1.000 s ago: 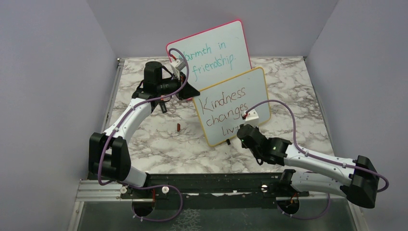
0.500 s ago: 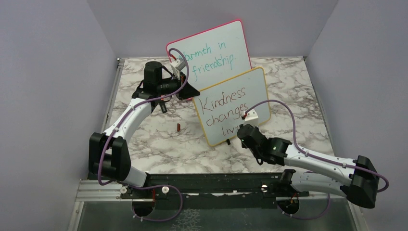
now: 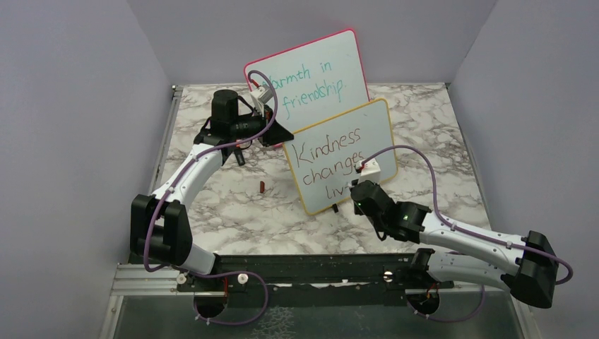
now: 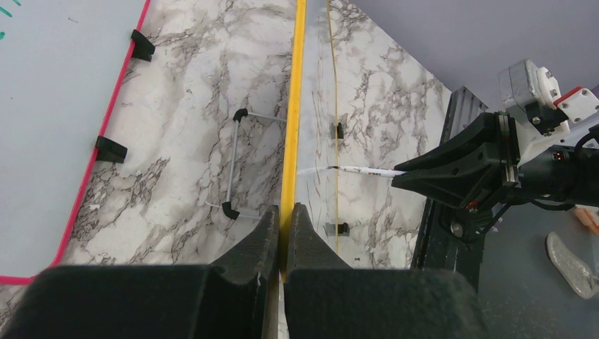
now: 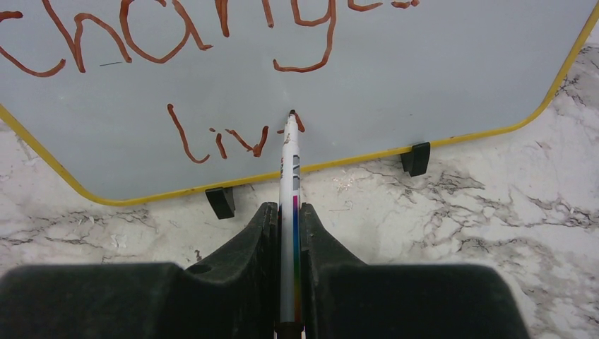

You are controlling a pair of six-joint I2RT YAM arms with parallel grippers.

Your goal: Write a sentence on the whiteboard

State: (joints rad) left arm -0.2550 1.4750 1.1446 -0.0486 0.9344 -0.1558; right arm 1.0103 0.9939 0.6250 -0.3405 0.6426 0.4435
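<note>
While the left gripper (image 4: 284, 212) pinches tight on the yellow edge of the whiteboard (image 3: 371, 138), the right gripper (image 5: 288, 212) clamps a marker (image 5: 287, 166), tip touching the unfinished sentence (image 3: 329, 164).

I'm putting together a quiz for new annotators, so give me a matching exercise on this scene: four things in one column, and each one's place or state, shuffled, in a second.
Things
1. left gripper
2. right gripper
3. pink-framed board
4. small red piece

Places and states
A. stands behind the yellow-framed whiteboard
B. shut on the whiteboard's yellow edge
C. lies loose on the marble table
D. shut on the marker, tip at the writing

Pairs: 1-B, 2-D, 3-A, 4-C
</note>
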